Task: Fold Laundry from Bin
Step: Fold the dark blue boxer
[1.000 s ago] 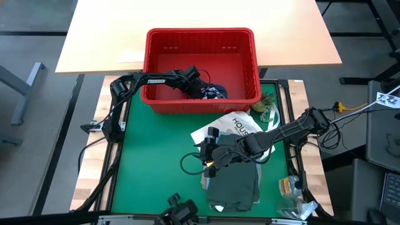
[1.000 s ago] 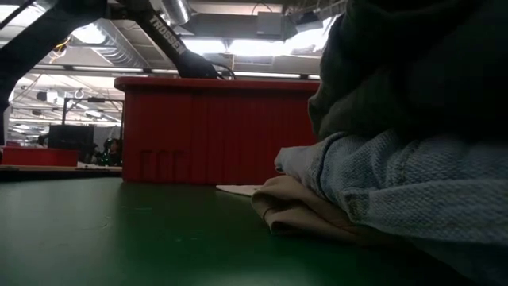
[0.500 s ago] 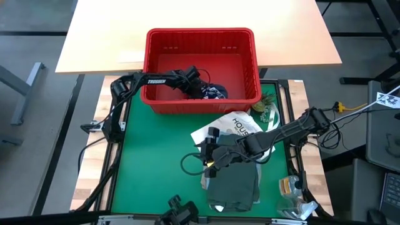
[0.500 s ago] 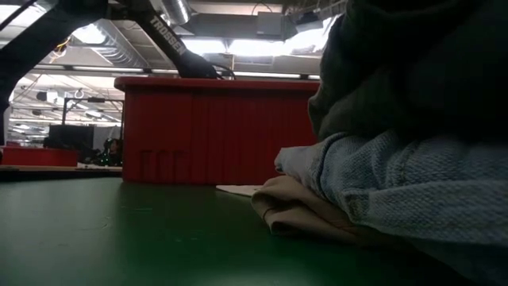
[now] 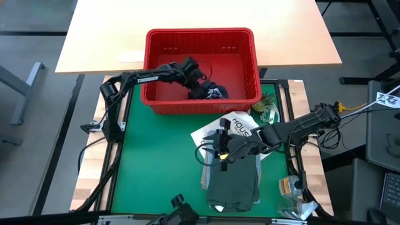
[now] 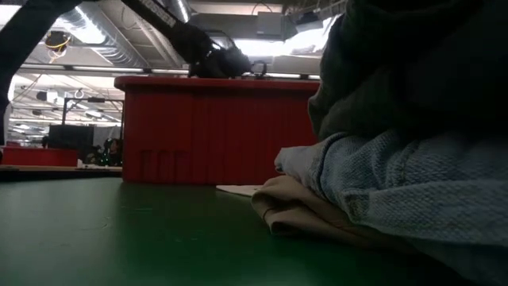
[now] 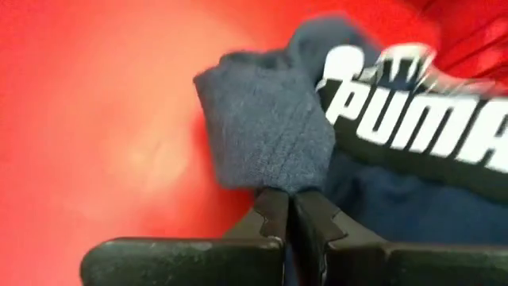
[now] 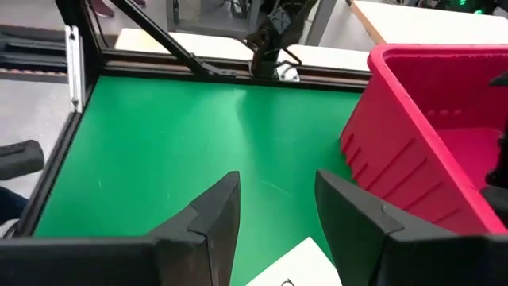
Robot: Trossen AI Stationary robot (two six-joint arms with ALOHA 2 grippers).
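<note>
The left gripper (image 5: 199,87) is reaching into the bin (image 5: 201,37), and its jaws are pinching shut on a fold of the navy shorts (image 7: 270,135). In the left wrist view the two fingertips (image 7: 274,213) are meeting on the blue fabric, with the white-lettered waistband (image 7: 413,103) lying just beside the pinched fold. The shorts (image 5: 212,92) are sitting inside the bin, near its front wall and toward its right side.

The right gripper (image 5: 220,150) is hovering over the green mat (image 5: 156,162), just in front of the bin, with its jaws standing apart and holding nothing. In the right wrist view the gap between its fingers (image 8: 214,218) is showing bare mat and a corner of the white tote.

The rest of the laundry is lying stacked on the mat below the right arm: a dark olive garment (image 5: 234,184) on top, a light blue one (image 6: 413,183) under it, and a beige one (image 6: 302,210) lowest. A white tote (image 5: 240,125) is lying between the stack and the bin.
</note>
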